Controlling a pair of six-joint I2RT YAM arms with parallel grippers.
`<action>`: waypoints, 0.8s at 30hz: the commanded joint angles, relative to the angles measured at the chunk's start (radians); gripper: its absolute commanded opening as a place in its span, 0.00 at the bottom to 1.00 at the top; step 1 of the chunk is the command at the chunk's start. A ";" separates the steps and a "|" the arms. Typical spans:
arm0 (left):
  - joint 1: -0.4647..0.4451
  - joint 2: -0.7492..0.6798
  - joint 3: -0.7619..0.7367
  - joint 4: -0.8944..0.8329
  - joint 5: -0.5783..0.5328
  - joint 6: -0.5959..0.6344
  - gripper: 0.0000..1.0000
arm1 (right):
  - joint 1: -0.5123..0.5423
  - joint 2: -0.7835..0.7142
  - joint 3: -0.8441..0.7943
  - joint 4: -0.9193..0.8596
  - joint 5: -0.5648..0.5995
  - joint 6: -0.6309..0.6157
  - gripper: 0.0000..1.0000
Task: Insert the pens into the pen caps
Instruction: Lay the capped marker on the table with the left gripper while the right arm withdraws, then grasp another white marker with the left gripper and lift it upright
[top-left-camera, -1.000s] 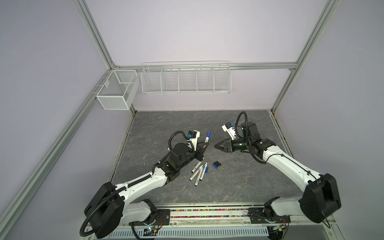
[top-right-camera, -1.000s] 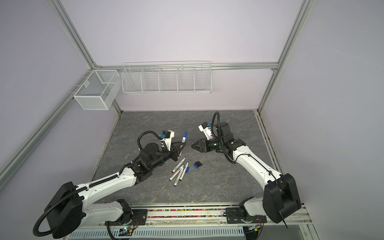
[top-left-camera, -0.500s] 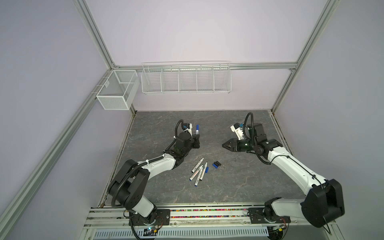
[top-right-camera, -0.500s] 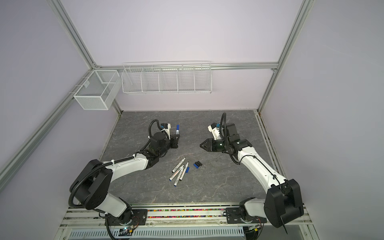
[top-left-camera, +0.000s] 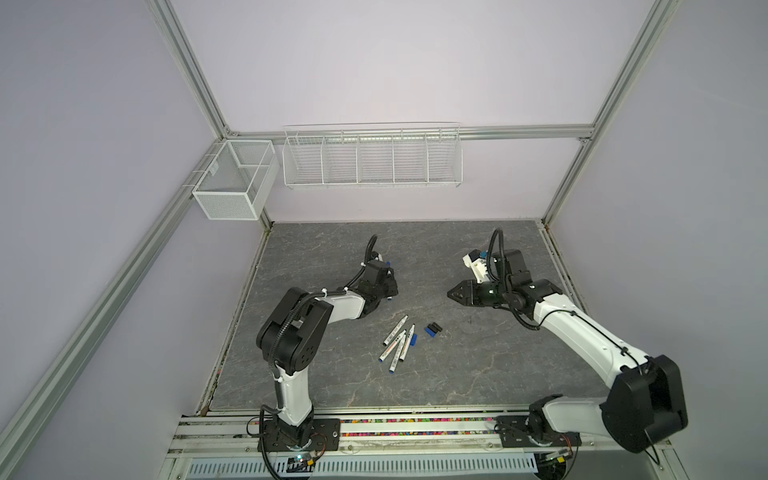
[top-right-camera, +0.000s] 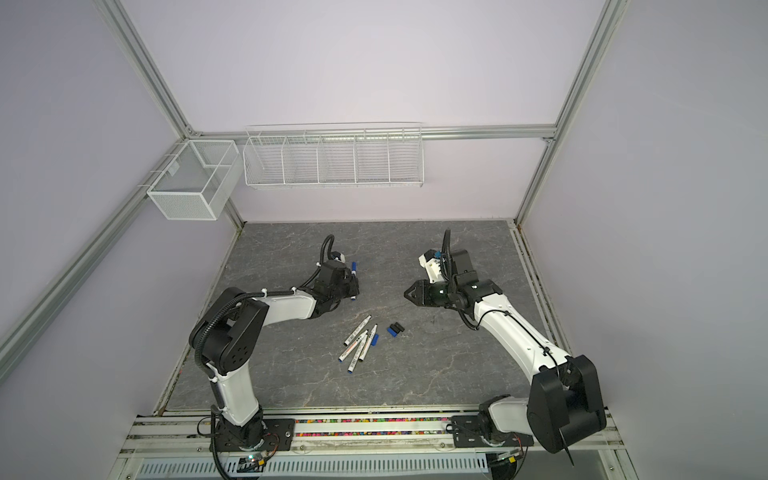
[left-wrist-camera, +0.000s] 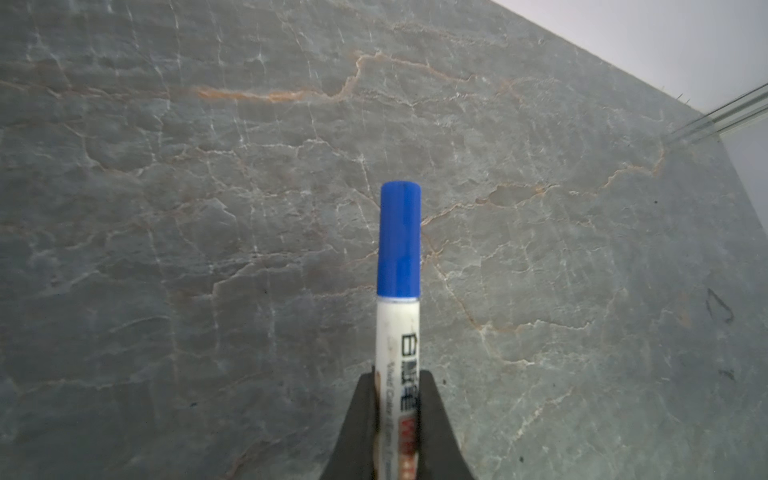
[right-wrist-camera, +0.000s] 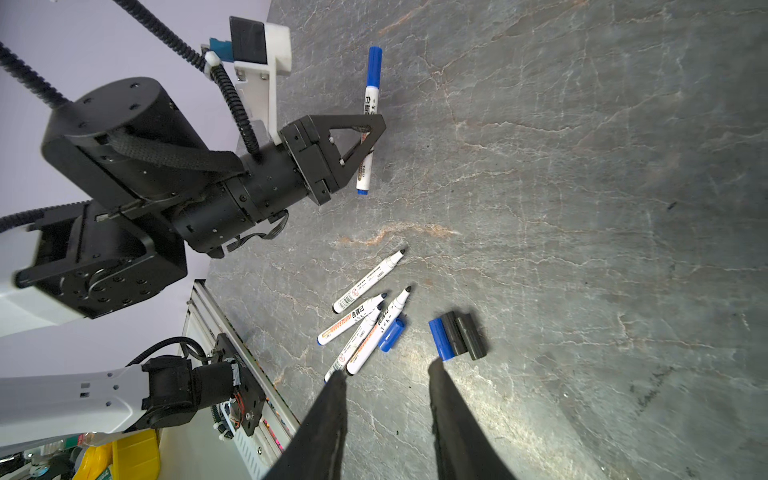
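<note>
My left gripper (left-wrist-camera: 397, 376) (top-left-camera: 386, 286) (top-right-camera: 351, 284) is shut on the white barrel of a pen (left-wrist-camera: 398, 332) (right-wrist-camera: 368, 124) that wears a blue cap (left-wrist-camera: 399, 241) (top-right-camera: 354, 266), held at the middle left of the table. Several uncapped pens (top-left-camera: 397, 340) (top-right-camera: 358, 338) (right-wrist-camera: 365, 316) lie bunched near the table's middle. One blue pen cap (right-wrist-camera: 392, 334) lies against them. A blue and two black pen caps (right-wrist-camera: 457, 334) (top-left-camera: 433, 328) (top-right-camera: 395, 329) lie side by side to their right. My right gripper (right-wrist-camera: 386, 370) (top-left-camera: 450, 294) (top-right-camera: 406, 294) is open and holds nothing, behind and right of the caps.
A wire shelf basket (top-left-camera: 372, 156) and a mesh box (top-left-camera: 235, 185) hang on the back and left frame, well above the grey stone table (top-left-camera: 478, 365). The arms' mounting rail (top-left-camera: 415, 422) runs along the front edge.
My left arm has folded back and carried the capped pen left, away from the middle. My right gripper has drawn back to the right, its jaws a little narrower.
</note>
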 joint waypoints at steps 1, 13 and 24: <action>0.001 0.013 0.020 -0.017 0.018 -0.033 0.18 | -0.007 0.013 -0.009 -0.025 0.023 -0.020 0.36; 0.001 -0.014 -0.038 -0.010 0.059 -0.040 0.34 | -0.027 0.013 -0.018 -0.032 0.028 -0.035 0.35; -0.030 -0.168 -0.160 0.016 0.128 0.010 0.39 | -0.028 0.064 -0.010 -0.013 0.085 -0.010 0.37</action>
